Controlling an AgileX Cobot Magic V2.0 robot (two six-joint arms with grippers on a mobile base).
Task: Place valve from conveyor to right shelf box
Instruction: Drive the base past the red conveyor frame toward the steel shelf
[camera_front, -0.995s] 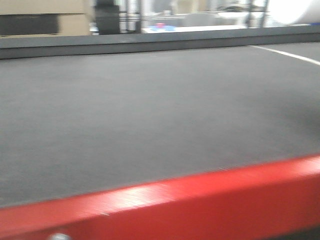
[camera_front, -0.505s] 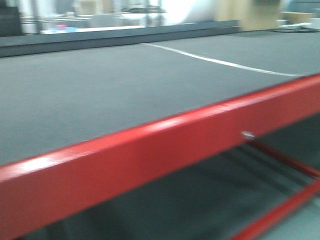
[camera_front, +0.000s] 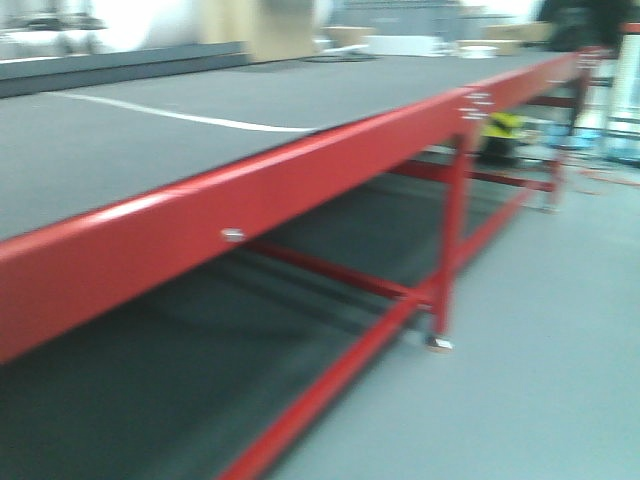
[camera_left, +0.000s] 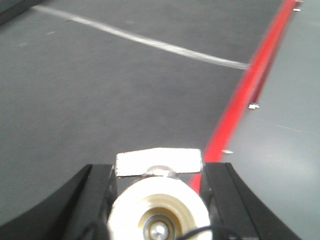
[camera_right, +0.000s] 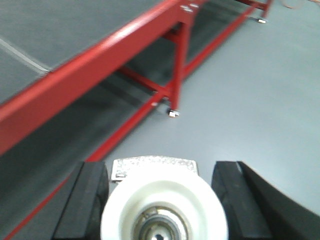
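Valve (camera_left: 159, 210) between left fingers (camera_left: 87, 205), round face toward camera

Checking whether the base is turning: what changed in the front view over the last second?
The view swung right: the conveyor belt now lies upper left, its red rail runs diagonally, and a frame leg and the floor have appeared. The white seam line slid left. The belt itself looks unchanged.

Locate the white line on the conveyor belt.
In the front view the white line crosses the conveyor at upper left, ending near the red frame rail.
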